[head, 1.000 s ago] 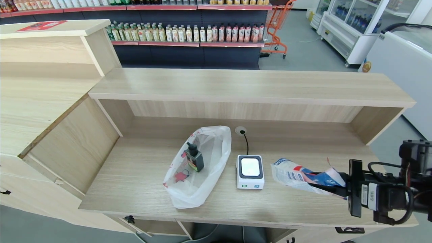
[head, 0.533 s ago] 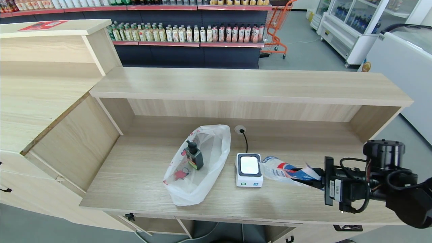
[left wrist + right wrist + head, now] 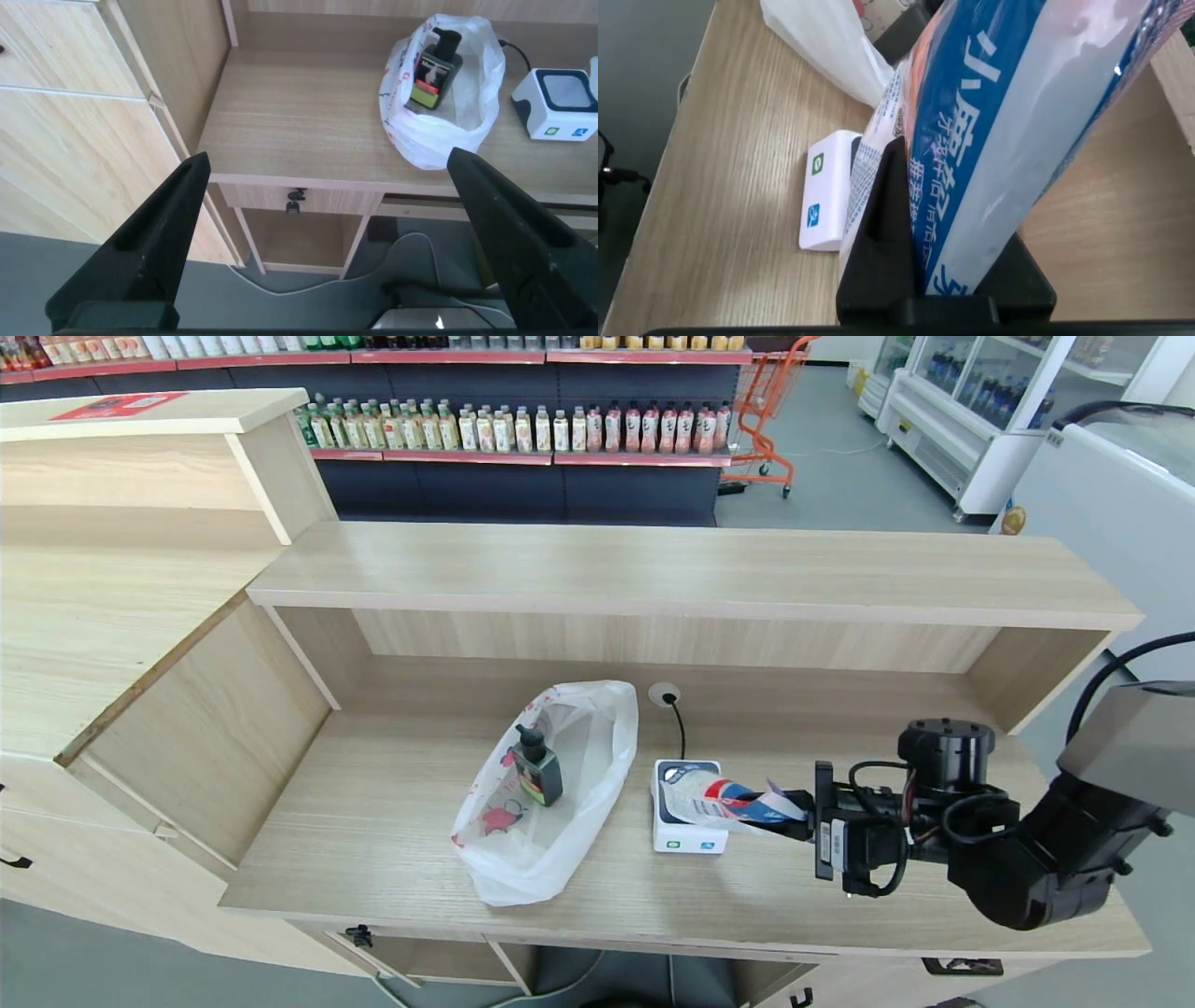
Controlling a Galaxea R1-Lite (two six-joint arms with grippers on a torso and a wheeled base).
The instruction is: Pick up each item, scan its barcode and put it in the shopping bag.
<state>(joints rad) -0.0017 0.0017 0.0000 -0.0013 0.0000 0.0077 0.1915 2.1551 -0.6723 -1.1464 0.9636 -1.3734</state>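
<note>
- Right gripper (image 3: 792, 801), clamped on one blue-and-white packet (image 3: 714, 798), held it just above the single barcode scanner (image 3: 689, 843).
- Left gripper (image 3: 327, 238) hung wide open and empty, clear of the counter (image 3: 373, 840).
- One shopping bag (image 3: 611, 747) contained one pump bottle (image 3: 538, 775).
- Risk: the limp packet could sag, hiding its barcode or nudging the scanner.

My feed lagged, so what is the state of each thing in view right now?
shopping bag: open, lying on the counter.
pump bottle: inside the bag, pump end up.
packet: held over the scanner.
scanner: top partly covered by the packet.
right gripper: shut on the packet.
left gripper: open, empty.
</note>
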